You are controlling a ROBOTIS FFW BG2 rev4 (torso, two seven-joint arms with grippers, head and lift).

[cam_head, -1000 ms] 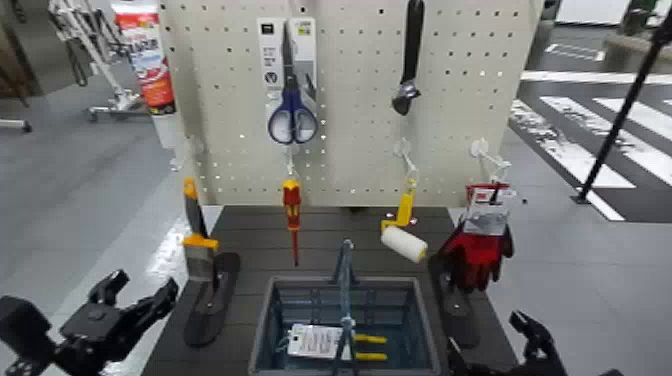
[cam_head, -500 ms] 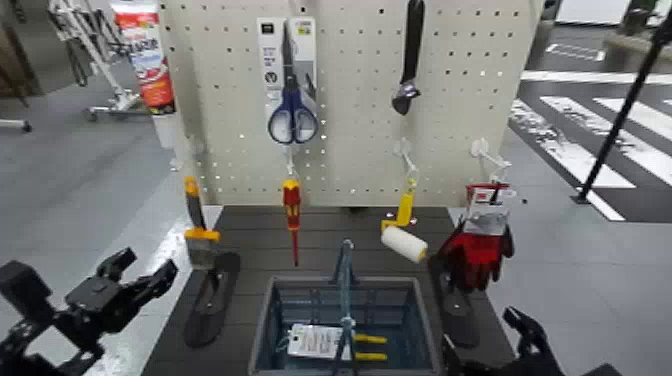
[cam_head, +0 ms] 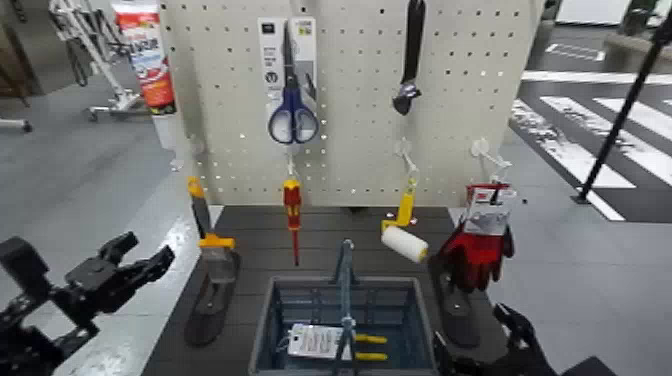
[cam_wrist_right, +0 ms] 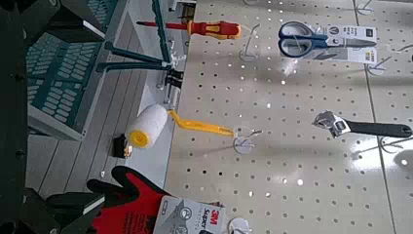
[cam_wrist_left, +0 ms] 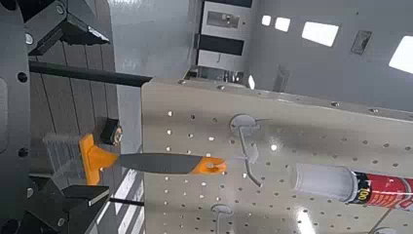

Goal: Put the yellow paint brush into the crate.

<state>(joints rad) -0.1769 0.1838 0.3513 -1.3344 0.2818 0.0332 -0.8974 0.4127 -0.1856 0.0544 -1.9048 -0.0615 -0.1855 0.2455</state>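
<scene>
Okay, pegboard (cam_head: 350, 120) on far side, crate (cam_head: 428, 325) nearer, mid worktop (cam_head: 255, 225). Crate holds a white-labelled packet (cam_head: 312, 340) and yellow handles (cam_head: 370, 356), room beside them. My right gripper (cam_head: 470, 328) waits near right, fingers apart. My left gripper (cam_head: 152, 248), at left, has fingers apart too, nothing clamped. Yellow paint brush (cam_head: 218, 262) hangs far left, bristles down. I'd square up, close above the bristles, unhook gently, then lower clear of crate's handle bar (cam_head: 347, 290).
</scene>
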